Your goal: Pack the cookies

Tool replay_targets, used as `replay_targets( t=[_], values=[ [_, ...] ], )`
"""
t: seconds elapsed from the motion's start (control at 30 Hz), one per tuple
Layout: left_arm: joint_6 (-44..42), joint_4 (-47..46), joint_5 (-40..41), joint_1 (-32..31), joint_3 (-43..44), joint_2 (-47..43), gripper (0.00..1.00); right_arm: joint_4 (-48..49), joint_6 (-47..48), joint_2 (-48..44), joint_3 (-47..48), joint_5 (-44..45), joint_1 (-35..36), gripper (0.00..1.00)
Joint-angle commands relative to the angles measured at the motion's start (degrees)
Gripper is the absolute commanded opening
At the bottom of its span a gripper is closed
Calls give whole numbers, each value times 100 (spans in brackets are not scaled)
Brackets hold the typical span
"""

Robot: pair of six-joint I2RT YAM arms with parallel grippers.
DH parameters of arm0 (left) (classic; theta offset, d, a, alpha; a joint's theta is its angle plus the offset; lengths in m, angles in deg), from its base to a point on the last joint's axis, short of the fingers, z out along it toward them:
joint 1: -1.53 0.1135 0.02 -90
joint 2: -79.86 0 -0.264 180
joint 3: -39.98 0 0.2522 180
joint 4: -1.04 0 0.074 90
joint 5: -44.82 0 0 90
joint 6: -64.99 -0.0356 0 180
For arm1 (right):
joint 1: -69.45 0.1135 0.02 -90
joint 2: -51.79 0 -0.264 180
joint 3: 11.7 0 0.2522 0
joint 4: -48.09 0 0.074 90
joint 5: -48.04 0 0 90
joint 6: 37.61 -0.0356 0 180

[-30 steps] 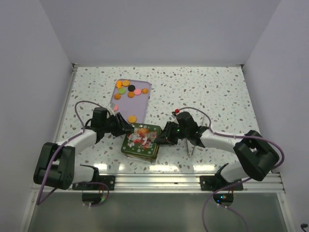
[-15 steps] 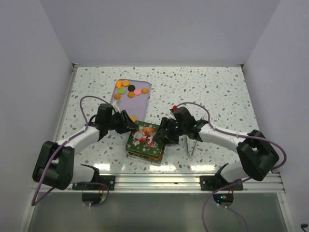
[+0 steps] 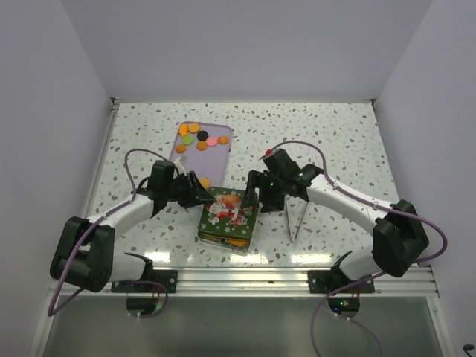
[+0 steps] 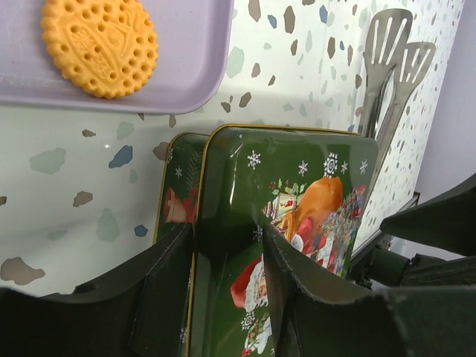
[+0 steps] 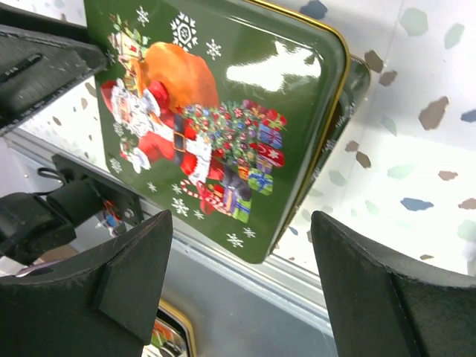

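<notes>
Several cookies (image 3: 199, 137), mostly orange rounds with a pink, a green and a black one, lie on a lavender tray (image 3: 217, 160). One orange cookie (image 4: 99, 44) sits at the tray's near end. A green Christmas tin (image 3: 227, 219) stands between the arms, its Santa lid (image 5: 208, 111) lying slightly askew on the base. My left gripper (image 4: 227, 275) is shut on the lid's left edge. My right gripper (image 5: 242, 275) hangs open above the tin's right side, touching nothing.
Metal tongs (image 3: 291, 218) lie on the speckled table right of the tin, also seen in the left wrist view as tongs (image 4: 390, 67). White walls close in the table on three sides. A metal rail (image 3: 238, 279) runs along the near edge.
My right gripper has opened, let go of the tin and drawn back upward. The tin has shifted right and turned a little. The left gripper keeps its hold.
</notes>
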Motion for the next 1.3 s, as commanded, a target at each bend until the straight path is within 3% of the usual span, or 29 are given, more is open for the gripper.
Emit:
replay_targets(
  t=[0.0, 0.33, 0.97, 1.27],
  values=[
    [-48, -83, -35, -23, 86, 65, 47, -607, 187, -43, 210, 152, -4, 78],
    [-145, -171, -62, -32, 148, 241, 47, -361, 64, -227, -430, 2, 5, 76],
    [-681, 382, 351, -647, 578, 214, 47, 562, -138, 238, -879, -279, 49, 47],
    [-655, 436, 404, -779, 394, 109, 47, 694, -235, 160, -1003, -288, 75, 43]
  ],
)
